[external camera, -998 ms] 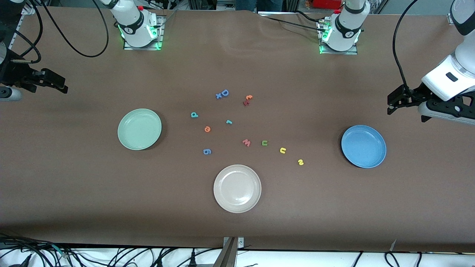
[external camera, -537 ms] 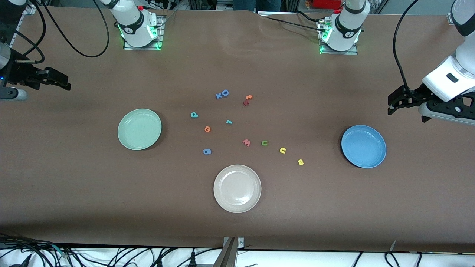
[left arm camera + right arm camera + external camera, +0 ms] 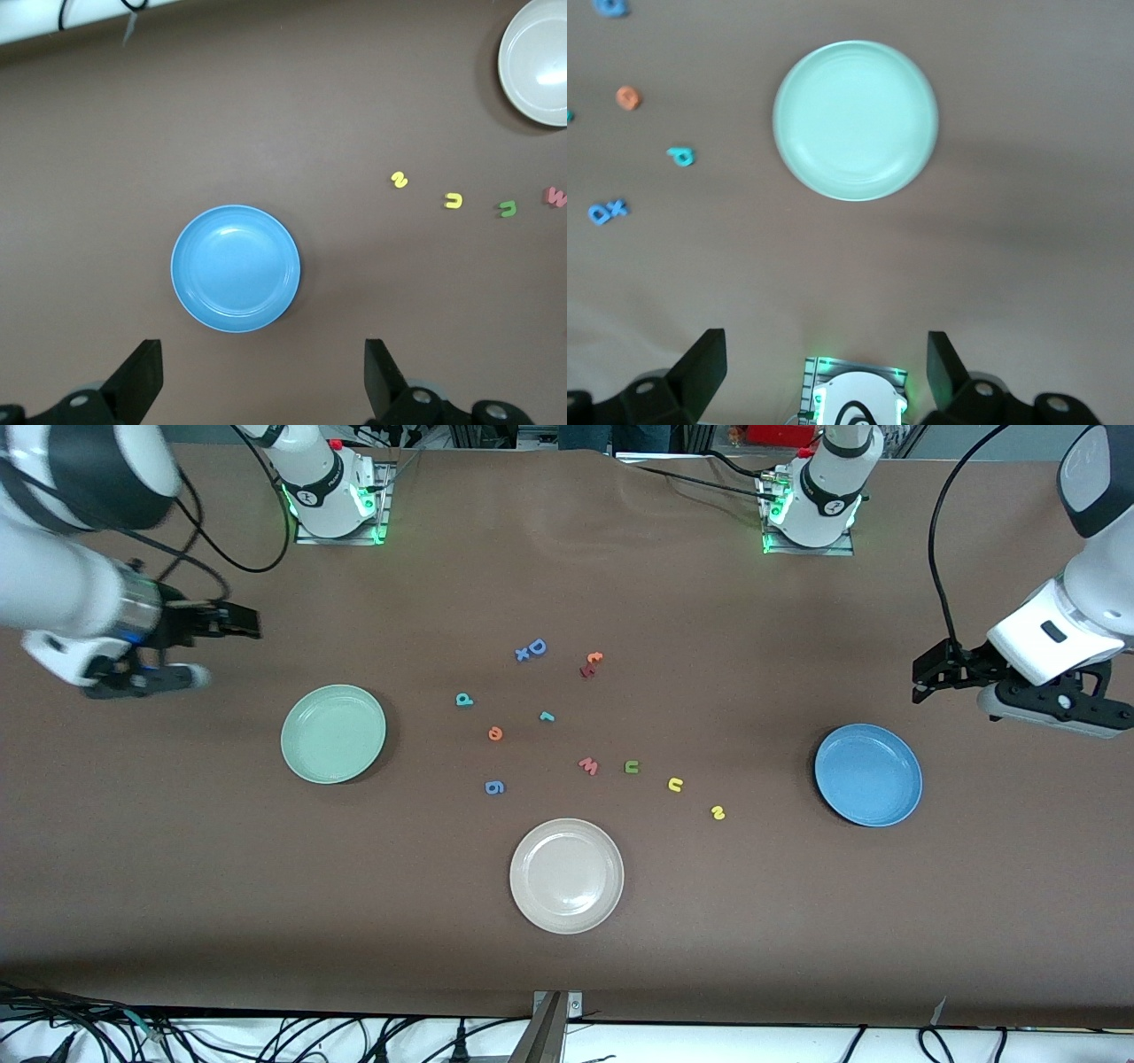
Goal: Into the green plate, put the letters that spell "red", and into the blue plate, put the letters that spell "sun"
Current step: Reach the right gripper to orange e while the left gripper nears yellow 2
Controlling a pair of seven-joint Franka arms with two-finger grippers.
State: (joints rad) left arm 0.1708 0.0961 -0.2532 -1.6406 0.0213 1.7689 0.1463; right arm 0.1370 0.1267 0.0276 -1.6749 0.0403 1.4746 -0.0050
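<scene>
Your right hand (image 3: 244, 622) has swung in toward the green plate (image 3: 333, 733); both hands wide, empty. Next, reach the teal "d" (image 3: 464, 700).

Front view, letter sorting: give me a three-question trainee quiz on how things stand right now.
1. True or false: the green plate already holds a letter.
2. Which letter lies closest to the blue plate? A) yellow "s" B) green "n" C) teal "d"
3. In a few words, what do the left gripper and right gripper hold?

Key
1. False; both it and the blue plate are bare.
2. A.
3. Nothing; both stand open over bare table, the left near the blue plate, the right near the green plate.
</scene>
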